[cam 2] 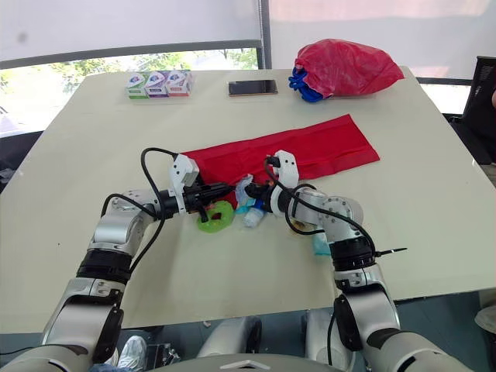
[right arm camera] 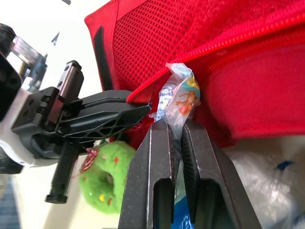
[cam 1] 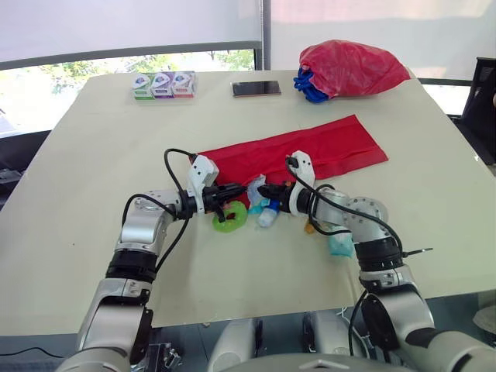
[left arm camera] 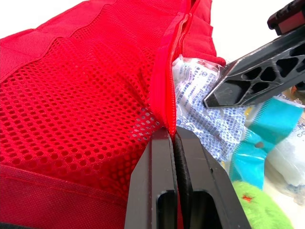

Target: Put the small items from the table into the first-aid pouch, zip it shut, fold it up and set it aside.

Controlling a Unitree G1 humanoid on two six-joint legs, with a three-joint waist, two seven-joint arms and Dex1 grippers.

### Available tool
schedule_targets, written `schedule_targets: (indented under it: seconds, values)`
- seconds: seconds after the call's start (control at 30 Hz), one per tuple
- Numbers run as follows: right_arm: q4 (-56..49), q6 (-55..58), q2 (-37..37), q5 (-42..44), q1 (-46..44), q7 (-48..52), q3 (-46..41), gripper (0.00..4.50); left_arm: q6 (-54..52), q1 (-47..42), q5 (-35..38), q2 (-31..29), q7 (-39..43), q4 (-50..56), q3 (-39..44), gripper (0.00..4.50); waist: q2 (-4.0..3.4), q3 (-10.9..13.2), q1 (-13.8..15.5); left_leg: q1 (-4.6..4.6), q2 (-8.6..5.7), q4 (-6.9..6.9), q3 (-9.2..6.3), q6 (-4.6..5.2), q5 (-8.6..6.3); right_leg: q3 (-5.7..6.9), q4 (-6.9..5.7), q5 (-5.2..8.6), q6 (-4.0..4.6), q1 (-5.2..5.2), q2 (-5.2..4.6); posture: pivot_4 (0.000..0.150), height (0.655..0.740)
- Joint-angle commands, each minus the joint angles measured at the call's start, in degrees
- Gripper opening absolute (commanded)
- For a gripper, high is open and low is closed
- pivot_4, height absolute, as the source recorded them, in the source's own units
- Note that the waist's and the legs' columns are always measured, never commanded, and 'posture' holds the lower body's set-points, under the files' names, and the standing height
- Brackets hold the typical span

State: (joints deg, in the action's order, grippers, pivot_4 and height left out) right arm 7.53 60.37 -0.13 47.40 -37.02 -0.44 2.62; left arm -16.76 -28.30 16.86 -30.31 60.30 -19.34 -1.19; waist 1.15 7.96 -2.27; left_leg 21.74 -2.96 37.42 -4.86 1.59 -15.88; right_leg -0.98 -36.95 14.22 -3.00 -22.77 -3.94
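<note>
Left claw (left arm camera: pixel 175 138) clamps the pouch (cam 1: pixel 310 151) by its zipper lip at the middle of the table (cam 1: pixel 85 163), and right claw (right arm camera: pixel 175 126) pinches a packet (right arm camera: pixel 179 98) at that mouth (tidy setup): lift the lip, push the packet deep, then release. Boxes (cam 1: pixel 163 84), phone (cam 1: pixel 256 88) and bag (cam 1: pixel 350 68) line the far edge, under a window (cam 1: pixel 46 85).

Three small boxes (cam 1: pixel 163 84), one phone (cam 1: pixel 256 88), one red pouch (cam 1: pixel 310 151), one green ring (cam 1: pixel 230 219).

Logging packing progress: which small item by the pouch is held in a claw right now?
The clear printed plastic packet, pinched in the right claw at the red mesh pouch's opening. The green fuzzy ring and teal-wrapped roll lie loose on the table.
</note>
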Motion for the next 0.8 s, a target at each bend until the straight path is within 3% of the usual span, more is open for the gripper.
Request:
schedule_targets:
  seconds: [0.03, 0.6, 0.8]
  values:
    - [2.19, 0.7, -2.04, -6.33, 0.31, -1.47, 0.73, 0.0, 0.75, -0.08, -0.69, -0.24, 1.32, -0.06, -1.0, 0.09, -0.01, -0.03, 0.0, 0.0, 0.0, 0.0, 0.0, 0.0, 0.0, 0.0, 0.0, 0.0, 0.0, 0.0, 0.0, 0.15, 0.74]
    - [1.14, -0.04, -8.0, -21.91, -2.5, 8.82, 16.63, 0.0, 1.07, 0.28, -0.51, 0.96, 1.85, 1.08, -1.77, 0.09, -0.17, -0.38, 0.12, 0.0, -0.04, 0.0, -0.02, 0.0, 0.0, 0.02, 0.01, 0.0, 0.0, 0.01, -0.04, 0.15, 0.74]
    - [2.2, -0.52, -6.14, -23.94, -3.31, 10.05, 15.52, 0.0, 0.96, 0.45, -0.26, 1.3, 1.87, 1.52, -1.72, 0.09, -0.2, -0.47, 0.11, -0.01, -0.04, 0.0, -0.03, 0.0, 0.0, 0.02, 0.01, 0.0, 0.0, 0.01, -0.04, 0.15, 0.74]
